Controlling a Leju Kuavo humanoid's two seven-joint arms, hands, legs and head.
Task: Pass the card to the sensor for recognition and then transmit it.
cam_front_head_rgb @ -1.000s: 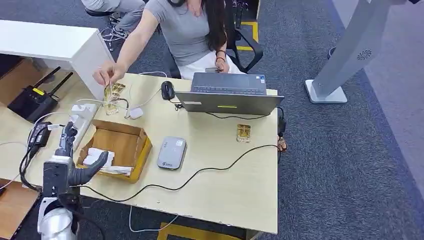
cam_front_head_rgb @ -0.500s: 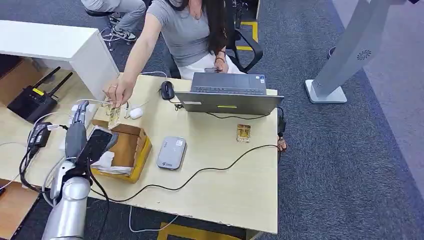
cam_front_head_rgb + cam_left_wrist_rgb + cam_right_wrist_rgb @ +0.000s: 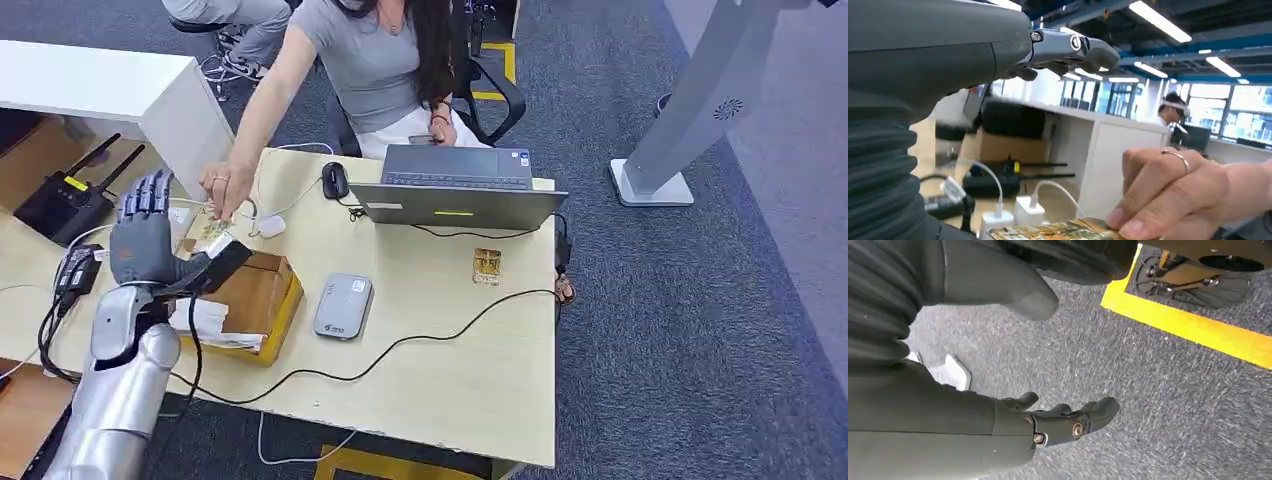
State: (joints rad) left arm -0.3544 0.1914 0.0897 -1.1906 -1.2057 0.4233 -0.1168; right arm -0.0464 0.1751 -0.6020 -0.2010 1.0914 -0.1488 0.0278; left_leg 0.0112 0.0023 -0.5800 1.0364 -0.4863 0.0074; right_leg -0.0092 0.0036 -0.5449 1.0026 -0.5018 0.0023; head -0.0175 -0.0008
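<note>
The robot's left arm (image 3: pixel 120 385), silver, rises from below with its wrist bent upward. The left hand (image 3: pixel 150 240) is raised, fingers (image 3: pixel 147 195) spread and upright, thumb stretched out sideways, holding nothing. The right hand (image 3: pixel 1013 427) hangs low above the grey carpeted floor (image 3: pixel 1158 390), its fingers (image 3: pixel 1088 417) loosely extended and apart, thumb held apart above them, holding nothing.

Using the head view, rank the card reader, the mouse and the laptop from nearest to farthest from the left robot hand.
Measured from the left robot hand:
1. Card reader, grey, mid-table beside the cardboard box.
2. Mouse, black, at the table's far edge; close to the reader's distance, so hard to call.
3. Laptop, far side, right of the mouse.
</note>
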